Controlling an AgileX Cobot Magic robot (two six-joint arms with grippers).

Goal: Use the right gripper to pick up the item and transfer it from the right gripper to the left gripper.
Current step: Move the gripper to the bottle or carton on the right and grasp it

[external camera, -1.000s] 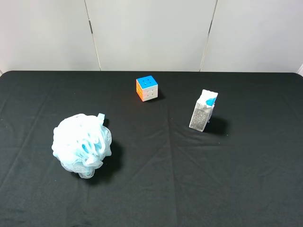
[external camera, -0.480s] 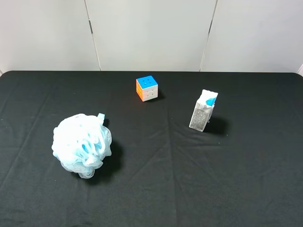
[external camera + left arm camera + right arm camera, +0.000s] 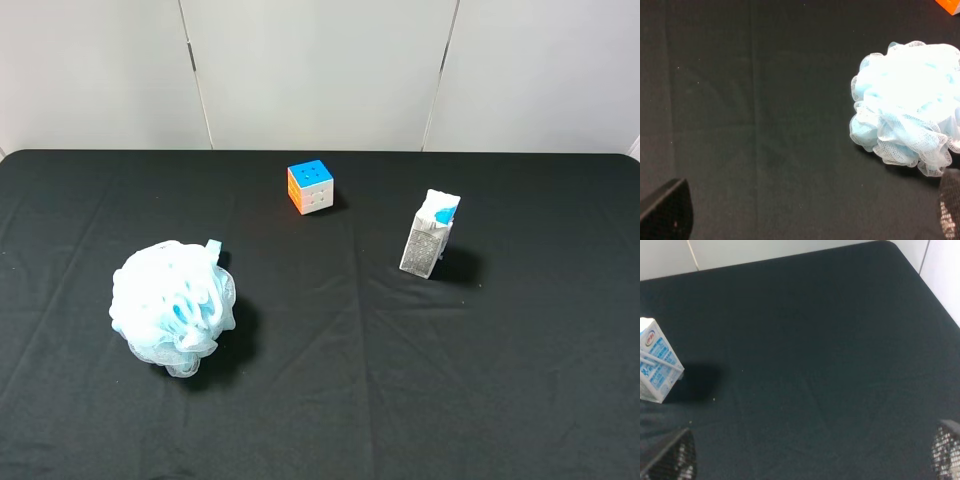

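Note:
The item, a small white drink carton (image 3: 429,235) with a blue top patch and speckled grey side, stands upright on the black table, right of centre. It also shows in the right wrist view (image 3: 656,368), with blue writing on its white face. Neither arm shows in the exterior view. My right gripper (image 3: 810,455) is open and empty, with its fingertips (image 3: 670,460) far apart and the carton well ahead of one of them. My left gripper (image 3: 805,210) is open and empty, with its fingertips (image 3: 665,212) wide apart, short of the pouf.
A pale-blue mesh bath pouf (image 3: 175,305) lies at the left of the table and fills part of the left wrist view (image 3: 907,100). A multicoloured puzzle cube (image 3: 311,186) sits at the back centre. A white wall runs behind the table's far edge (image 3: 320,151).

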